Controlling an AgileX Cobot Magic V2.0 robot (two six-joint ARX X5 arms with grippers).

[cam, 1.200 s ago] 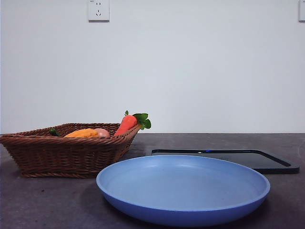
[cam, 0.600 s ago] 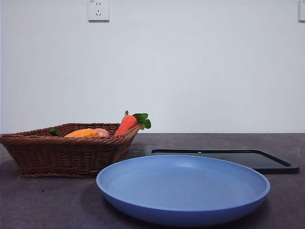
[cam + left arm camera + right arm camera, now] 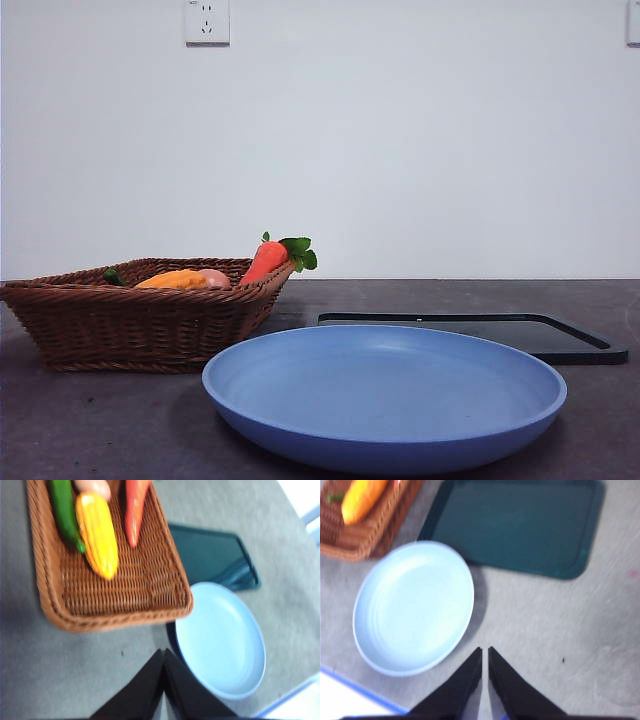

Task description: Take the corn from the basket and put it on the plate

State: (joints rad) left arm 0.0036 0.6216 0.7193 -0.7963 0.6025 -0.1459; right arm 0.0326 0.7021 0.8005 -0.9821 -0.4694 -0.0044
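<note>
Right now I see no arm in my front view, only the things on the bench [image 3: 100, 420]. At the left of that picture sits the basket [image 3: 130, 325], and the corn [image 3: 172, 281] just peeks over its rim as an orange-yellow hump. Beside it is a small pink lump [image 3: 215, 279], and a carrot [image 3: 265, 261] leans on the rim with its green leaves sticking up. The blue plate [image 3: 385, 395] fills the lower middle of the picture, bare, with a black tray [image 3: 500, 330] behind it to the right.

My left wrist view tells me more. In it I look down into the basket [image 3: 125, 590] and see the whole corn [image 3: 97, 532] lying flat on the weave, touching a green vegetable [image 3: 65, 512] on one side, with the carrot [image 3: 135, 507] apart on the other. The left gripper [image 3: 164, 652] hangs over bare bench between basket and plate [image 3: 220, 640], its jaws pressed together, holding nothing.

My right wrist view shows the right gripper [image 3: 485, 651] over bare bench beside the plate [image 3: 412, 607], jaws nearly touching with only a thin gap. The tray [image 3: 520, 525] shows large in that picture, and the corn [image 3: 362, 497] is in the upper left corner, blurry.
</note>
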